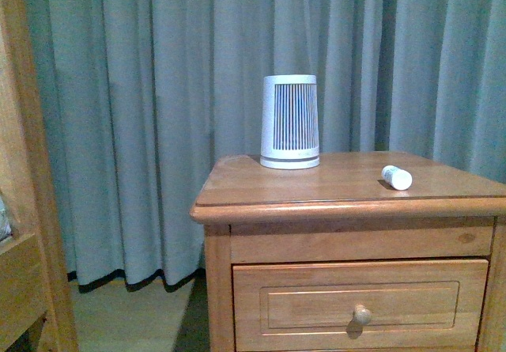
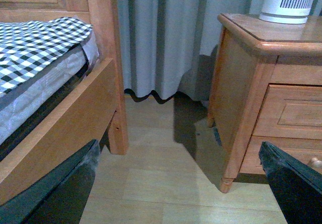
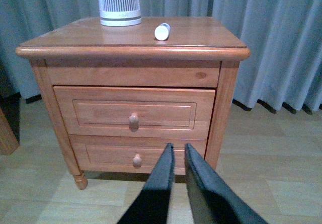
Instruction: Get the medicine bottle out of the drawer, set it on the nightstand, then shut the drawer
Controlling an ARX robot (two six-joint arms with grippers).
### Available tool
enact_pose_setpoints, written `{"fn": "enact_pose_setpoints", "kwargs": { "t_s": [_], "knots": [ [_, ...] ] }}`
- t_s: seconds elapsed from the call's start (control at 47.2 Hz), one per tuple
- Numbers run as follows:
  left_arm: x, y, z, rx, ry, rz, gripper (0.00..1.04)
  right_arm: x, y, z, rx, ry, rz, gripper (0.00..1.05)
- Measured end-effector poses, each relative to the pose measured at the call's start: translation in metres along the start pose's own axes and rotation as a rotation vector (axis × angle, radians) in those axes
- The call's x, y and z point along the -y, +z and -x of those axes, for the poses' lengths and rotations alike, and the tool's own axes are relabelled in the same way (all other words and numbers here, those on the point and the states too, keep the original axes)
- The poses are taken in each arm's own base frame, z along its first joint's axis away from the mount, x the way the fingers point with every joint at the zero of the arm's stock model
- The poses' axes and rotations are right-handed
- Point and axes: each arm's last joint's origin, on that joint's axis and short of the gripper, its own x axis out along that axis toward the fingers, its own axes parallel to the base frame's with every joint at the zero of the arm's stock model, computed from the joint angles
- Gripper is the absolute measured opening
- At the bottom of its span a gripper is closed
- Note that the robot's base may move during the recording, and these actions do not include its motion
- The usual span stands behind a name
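- While the right gripper (image 3: 177, 151) hangs low in the centre of the right wrist view, its two dark fingers stand almost together with only a thin gap, gripping nothing, just in front of the lower drawer.
- At the bottom corners of the left wrist view, the left gripper (image 2: 178, 183) is spread wide and empty, above bare floor between the bed frame (image 2: 65, 118) and the nightstand (image 2: 241, 88).
- Above the right gripper, the drawer (image 3: 133, 112) sits mid-frame with its knob (image 3: 133, 118) facing out; its front looks flush, so I judge it shut.
- Further up, the medicine bottle (image 3: 162, 31) lies on its side on the nightstand top, near the ribbed white device (image 3: 119, 2) but apart from it.
- In the front view the bottle shows at centre right, near the top's front edge.
- Judged from this, all three steps look done; what remains is at most to back the arms clear without brushing the knob.
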Motion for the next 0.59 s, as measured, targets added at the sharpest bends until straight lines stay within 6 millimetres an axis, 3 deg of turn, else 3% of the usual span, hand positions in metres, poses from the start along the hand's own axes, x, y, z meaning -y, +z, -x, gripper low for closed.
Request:
{"fn": "enact_pose_setpoints", "kwargs": {
  "t_s": [0.042, 0.53, 0.594],
  "knots": [
    [0.0, 0.0, 0.0, 0.0, 0.0, 0.0, 0.98, 0.0, -0.002, 0.0, 0.002, 0.0, 0.005, 0.02],
    [0.0, 0.0, 0.0, 0.0, -0.001, 0.0, 0.98, 0.0, -0.017, 0.001, 0.011, 0.0, 0.005, 0.03],
    [0.0, 0.0, 0.0, 0.0, -0.001, 0.0, 0.98, 0.0, -0.017, 0.001, 0.011, 0.0, 0.006, 0.1]
  ]
}}
